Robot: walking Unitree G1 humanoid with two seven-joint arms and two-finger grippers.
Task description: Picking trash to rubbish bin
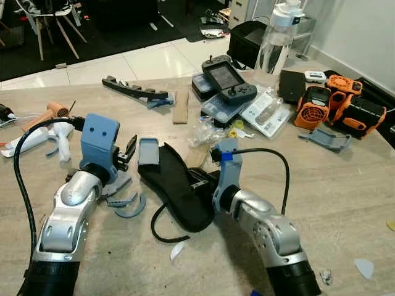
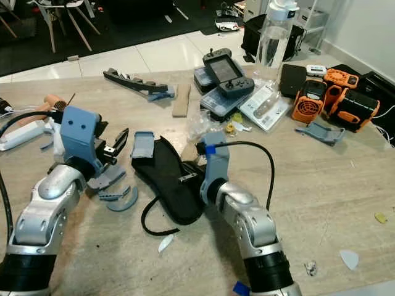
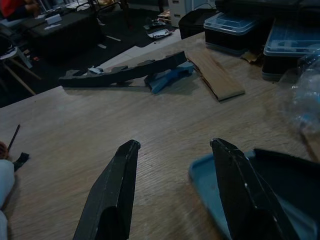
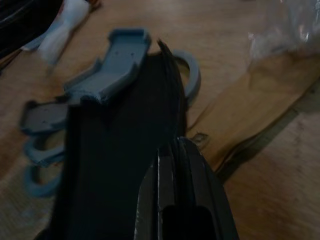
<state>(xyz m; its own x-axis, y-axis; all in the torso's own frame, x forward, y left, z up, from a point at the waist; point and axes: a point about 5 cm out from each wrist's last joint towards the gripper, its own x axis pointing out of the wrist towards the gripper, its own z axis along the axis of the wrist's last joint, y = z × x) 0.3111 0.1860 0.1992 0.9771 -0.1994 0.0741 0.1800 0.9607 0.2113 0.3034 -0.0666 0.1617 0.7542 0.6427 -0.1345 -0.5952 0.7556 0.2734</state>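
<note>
A black insole (image 1: 176, 185) lies in the middle of the wooden table (image 1: 345, 185), one edge raised. My right gripper (image 1: 199, 182) is shut on that raised edge; in the right wrist view its fingers (image 4: 200, 200) press together against the black sheet (image 4: 120, 165). A blue-grey plastic clip (image 1: 148, 151) rests at the insole's far end. My left gripper (image 1: 128, 151) hovers just left of that clip, open, with nothing between its fingers (image 3: 115, 185) and bare table under them.
Blue-grey curved scraps (image 1: 126, 206) lie by my left wrist. Clear plastic wrap (image 1: 207, 129), a cardboard strip (image 1: 180, 105) and a dark foam bar (image 1: 136, 89) sit further back. A game controller (image 1: 229, 83), a bottle (image 1: 276, 37) and orange devices (image 1: 315, 105) crowd the far right.
</note>
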